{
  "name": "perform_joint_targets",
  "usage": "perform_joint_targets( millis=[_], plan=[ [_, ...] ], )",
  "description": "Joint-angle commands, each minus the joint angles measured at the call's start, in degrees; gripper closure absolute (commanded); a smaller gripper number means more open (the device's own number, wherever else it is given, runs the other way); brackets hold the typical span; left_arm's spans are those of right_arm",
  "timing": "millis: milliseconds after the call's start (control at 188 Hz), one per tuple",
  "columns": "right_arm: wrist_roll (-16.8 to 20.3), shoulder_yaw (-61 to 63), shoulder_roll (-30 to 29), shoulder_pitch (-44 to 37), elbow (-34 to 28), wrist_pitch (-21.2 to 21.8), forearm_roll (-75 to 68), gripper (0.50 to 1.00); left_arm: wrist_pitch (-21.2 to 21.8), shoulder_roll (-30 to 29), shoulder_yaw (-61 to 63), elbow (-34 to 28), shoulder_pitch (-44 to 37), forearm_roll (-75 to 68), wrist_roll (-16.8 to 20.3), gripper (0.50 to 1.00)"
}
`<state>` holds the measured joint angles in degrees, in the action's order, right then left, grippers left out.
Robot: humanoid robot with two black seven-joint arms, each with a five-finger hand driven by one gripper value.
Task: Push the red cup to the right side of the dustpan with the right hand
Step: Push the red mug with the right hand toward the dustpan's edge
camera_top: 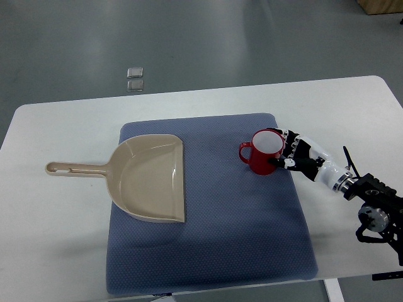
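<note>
A red cup (pixel 264 151) with a white inside stands upright on the blue mat (pixel 220 239), its handle pointing left. A beige dustpan (pixel 150 177) lies on the mat's left part, its handle sticking out left over the table and its open mouth facing right toward the cup. My right hand (pixel 295 153) comes in from the right edge and rests against the cup's right side. Its fingers (pixel 281 163) are curled loosely around the cup's wall and touch it. The cup stands apart from the dustpan, a wide gap of mat between them. The left arm is out of view.
The white table (pixel 56 220) carries the mat in its middle. Two small grey squares (pixel 135 78) lie on the floor beyond the table's far edge. A brown box corner (pixel 384 6) shows at the top right.
</note>
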<state>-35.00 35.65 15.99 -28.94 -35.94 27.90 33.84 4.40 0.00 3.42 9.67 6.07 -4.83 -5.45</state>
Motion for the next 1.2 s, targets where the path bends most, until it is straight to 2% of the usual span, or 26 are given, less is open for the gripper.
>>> perform_joint_targets(
  millis=[0,410,1193],
  plan=[
    [0.0,0.0,-0.8,-0.2,0.0,-0.7,0.0,0.566,0.0,0.0,0.0,0.0,0.0,0.0,0.0,0.500],
    [0.0,-0.2,-3.3,-0.7,-0.2,-1.3,0.9,0.566,-0.1,0.0,0.1,0.1,0.0,0.0,0.0,0.500],
    [0.0,-4.7,-11.5,-3.7,-0.8,-6.4,3.8,0.566,-0.1,0.0,0.2,0.3,0.0,0.0,0.0,0.500]
  ],
)
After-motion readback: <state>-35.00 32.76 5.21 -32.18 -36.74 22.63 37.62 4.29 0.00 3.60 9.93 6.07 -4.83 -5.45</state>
